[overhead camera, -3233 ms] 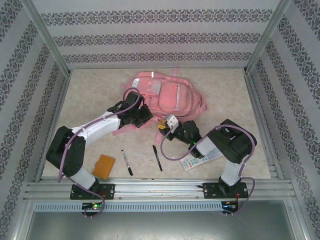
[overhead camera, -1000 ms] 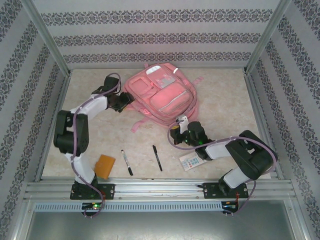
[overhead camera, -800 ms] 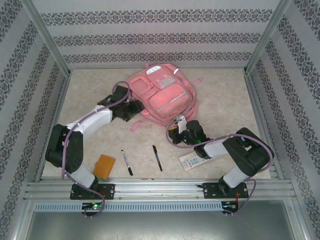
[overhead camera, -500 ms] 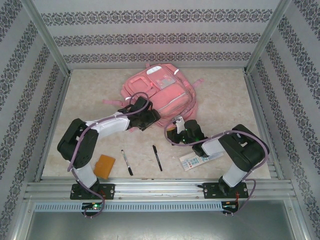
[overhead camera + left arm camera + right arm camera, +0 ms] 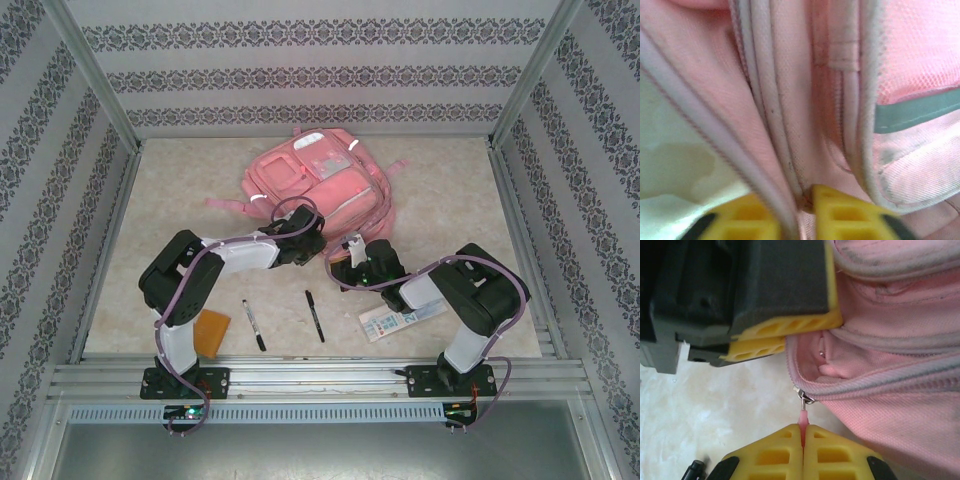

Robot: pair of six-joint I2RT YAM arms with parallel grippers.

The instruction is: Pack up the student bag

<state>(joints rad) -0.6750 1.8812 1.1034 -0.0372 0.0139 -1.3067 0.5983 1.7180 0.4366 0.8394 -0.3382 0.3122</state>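
The student bag [image 5: 312, 183], a large pink backpack, lies flat at the back middle of the table. My left gripper [image 5: 308, 240] is at its near edge, and its yellow fingers [image 5: 850, 215] are closing on a piped fold of the pink fabric [image 5: 785, 165]. My right gripper [image 5: 351, 262] is just right of it, shut on the pink zipper pull [image 5: 802, 419] below the metal slider [image 5: 804, 397]. The zip is parted here, showing pink lining [image 5: 835, 365]. The left gripper's fingers [image 5: 790, 327] show in the right wrist view, touching the bag's opening.
A black pen and a white pen with a black end lie on the table in front of the arms. An orange flat object [image 5: 208, 333] sits near the left arm's base. A white printed card [image 5: 395, 320] lies under the right arm. Metal frame rails border the table.
My left arm swung from the bag's left side to its near edge and its jaws are closing on the fabric. The right gripper closed on the zipper pull, shifting slightly.
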